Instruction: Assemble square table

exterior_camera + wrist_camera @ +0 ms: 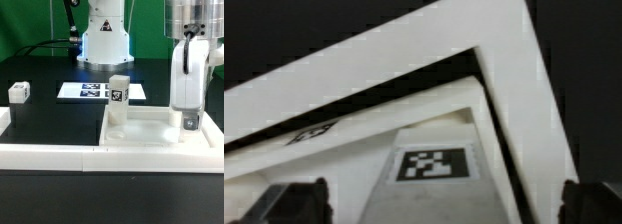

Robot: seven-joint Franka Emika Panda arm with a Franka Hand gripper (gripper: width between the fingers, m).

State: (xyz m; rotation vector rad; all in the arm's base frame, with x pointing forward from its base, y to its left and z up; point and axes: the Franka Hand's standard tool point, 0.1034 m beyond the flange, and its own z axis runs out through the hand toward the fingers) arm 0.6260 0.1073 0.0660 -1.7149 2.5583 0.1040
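Black table (60,115) carries the tabletop (150,130) at five o'clock with legs standing on it, another leg (19,92) loose at nine o'clock, gripper (190,122) fingers spread, empty.

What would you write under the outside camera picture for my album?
Open pincer above the tabletop, legs standing upright on it.

Panda arm (186,70) reaching straight down at the exterior view's right; gripper (190,123) pointing downward, fingers (295,203) spread wide.
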